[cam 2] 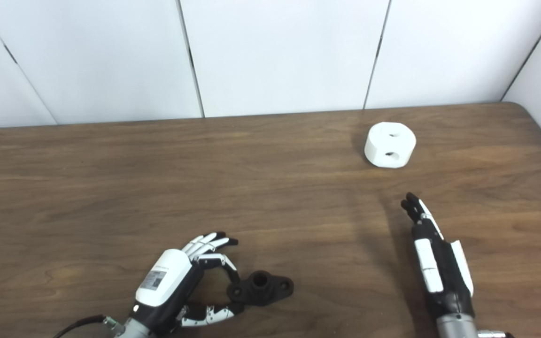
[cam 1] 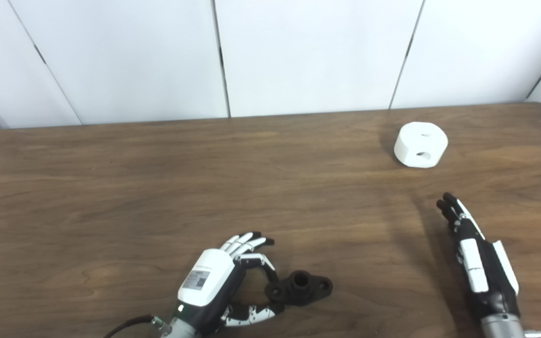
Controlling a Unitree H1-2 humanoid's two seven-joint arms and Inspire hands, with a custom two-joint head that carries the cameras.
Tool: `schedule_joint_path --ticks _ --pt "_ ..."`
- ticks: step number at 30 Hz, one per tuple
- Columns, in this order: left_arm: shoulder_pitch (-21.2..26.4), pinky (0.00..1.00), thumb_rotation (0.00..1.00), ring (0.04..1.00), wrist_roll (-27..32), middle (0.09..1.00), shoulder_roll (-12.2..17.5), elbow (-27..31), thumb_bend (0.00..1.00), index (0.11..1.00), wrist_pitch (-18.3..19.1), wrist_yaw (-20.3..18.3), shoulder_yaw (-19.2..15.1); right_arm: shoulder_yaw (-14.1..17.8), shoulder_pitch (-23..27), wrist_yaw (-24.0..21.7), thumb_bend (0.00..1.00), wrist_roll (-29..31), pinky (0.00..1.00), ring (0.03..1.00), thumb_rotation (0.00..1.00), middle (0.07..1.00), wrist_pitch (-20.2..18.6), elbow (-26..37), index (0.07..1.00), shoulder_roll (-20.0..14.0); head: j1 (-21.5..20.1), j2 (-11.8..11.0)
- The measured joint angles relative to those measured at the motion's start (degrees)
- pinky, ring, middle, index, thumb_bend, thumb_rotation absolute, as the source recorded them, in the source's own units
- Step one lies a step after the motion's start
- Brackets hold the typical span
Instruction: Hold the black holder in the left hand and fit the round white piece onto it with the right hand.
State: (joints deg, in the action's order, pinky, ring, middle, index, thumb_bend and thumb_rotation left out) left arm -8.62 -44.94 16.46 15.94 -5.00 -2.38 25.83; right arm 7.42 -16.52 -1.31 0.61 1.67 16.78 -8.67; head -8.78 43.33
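The black holder (cam 1: pixel 301 286) lies on the table near the front edge; it has a raised centre bore and a lug with a hole on each side. My left hand (cam 1: pixel 219 286) is just left of it, with one finger and the thumb pinched on the holder's left lug and the other fingers spread. The round white piece (cam 1: pixel 421 144), a short cylinder with two holes, rests far back on the right. My right hand (cam 1: pixel 475 256) hovers well in front of it, fingers straight and together, pointing toward it and holding nothing.
The wooden table (cam 1: pixel 158 188) ends at white wall panels (cam 1: pixel 298 56) behind and has a rounded corner at the right rear. A cable (cam 1: pixel 127 325) trails from my left wrist.
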Motion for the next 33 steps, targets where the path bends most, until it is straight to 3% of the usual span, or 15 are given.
schedule_joint_path --ticks 6,9,12,15,18,25,33 --pt "-0.1 0.90 0.04 0.909 -0.2 0.854 -0.5 0.2 0.51 0.489 0.0 -0.5 -0.2 0.5 0.0 0.0 0.55 1.0 1.00 0.971 0.93 0.935 0.0 0.1 0.921 -0.1 0.7 -1.2" --pt "-0.1 0.89 0.04 0.906 -0.4 0.853 -1.0 0.1 0.51 0.489 0.0 -0.4 -0.3 0.8 0.2 -0.4 0.60 1.1 0.99 0.972 0.72 0.942 -1.7 1.1 0.915 -0.9 0.8 -1.8" --pt "-0.1 0.89 0.04 0.907 -0.7 0.854 -1.5 0.0 0.51 0.489 0.0 -0.2 -0.3 0.9 1.1 -0.7 0.66 -3.2 0.92 0.953 0.63 0.944 -4.0 4.2 0.912 -3.6 0.8 -2.6" --pt "-0.1 0.88 0.04 0.903 -0.9 0.849 -1.9 -0.4 0.51 0.489 -0.1 0.0 -0.3 1.9 4.4 -0.9 0.70 -7.0 0.95 0.970 0.50 0.945 -6.2 6.1 0.900 -7.3 0.3 -3.8" --pt "-0.1 0.88 0.04 0.899 -1.6 0.844 -2.3 -0.9 0.51 0.489 -0.4 0.7 -0.3 3.6 8.6 -0.8 0.73 -7.3 0.98 0.972 0.35 0.942 -8.6 6.8 0.887 -8.9 -0.4 -4.9" --pt "-0.1 0.87 0.04 0.894 -2.2 0.841 -2.5 -2.1 0.51 0.489 -1.7 2.3 -0.3 3.8 16.3 -2.0 0.83 -11.6 1.00 0.996 0.31 0.948 -13.4 6.0 0.881 -14.0 -1.3 -7.8" --pt "-0.2 0.86 0.04 0.890 -2.4 0.839 -2.7 -3.4 0.51 0.489 -2.8 4.3 -0.4 2.0 26.1 -3.2 0.86 -18.1 1.00 1.000 0.31 0.953 -15.1 -2.9 0.874 -20.2 -1.5 -9.9"
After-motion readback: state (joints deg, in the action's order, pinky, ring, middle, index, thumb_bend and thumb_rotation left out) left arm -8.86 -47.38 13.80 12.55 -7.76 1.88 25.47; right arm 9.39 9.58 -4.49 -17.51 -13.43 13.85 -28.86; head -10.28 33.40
